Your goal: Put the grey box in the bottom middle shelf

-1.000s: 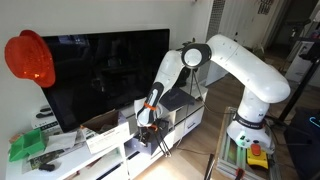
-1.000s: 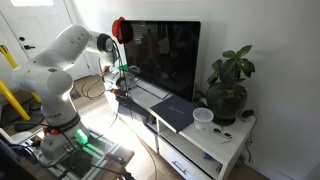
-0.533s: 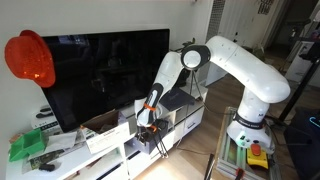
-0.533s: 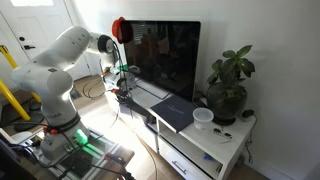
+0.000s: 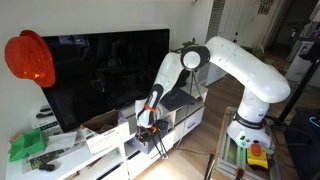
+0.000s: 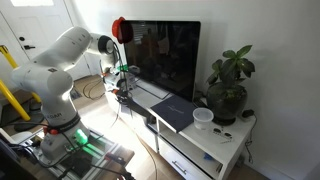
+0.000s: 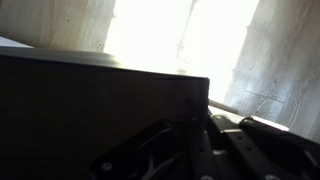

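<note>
Gripper [image 5: 148, 120] hangs low at the front of the white TV bench [image 5: 190, 120], roughly 6 o'clock of the TV [image 5: 105, 75]. The grey box [image 5: 151, 132] looks to be right under it. It's being gripped.

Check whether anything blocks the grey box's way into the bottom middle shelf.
Nothing visible does. The gripper hangs low at the front of the white bench. The wrist view shows the grey box but not the shelf, so a hidden obstacle cannot be ruled out.
</note>
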Motion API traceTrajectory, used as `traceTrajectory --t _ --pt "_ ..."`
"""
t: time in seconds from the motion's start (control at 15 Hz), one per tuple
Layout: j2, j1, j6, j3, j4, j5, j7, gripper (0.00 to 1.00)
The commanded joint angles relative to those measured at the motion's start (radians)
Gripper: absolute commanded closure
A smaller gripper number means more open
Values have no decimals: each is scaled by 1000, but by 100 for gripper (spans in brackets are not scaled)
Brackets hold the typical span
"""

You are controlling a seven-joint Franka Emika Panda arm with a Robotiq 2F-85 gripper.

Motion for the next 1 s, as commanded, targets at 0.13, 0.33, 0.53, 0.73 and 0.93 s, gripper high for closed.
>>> traceTrajectory --t 0.13,0.33,0.53,0.73,0.93 --pt "17 -3 64 1 34 -10 19 99" --pt "15 1 69 -1 40 -17 15 64" --pt "2 2 78 -1 43 -14 21 44" --pt "5 9 56 -10 44 -15 30 23" --pt "19 5 23 -12 51 -18 24 3"
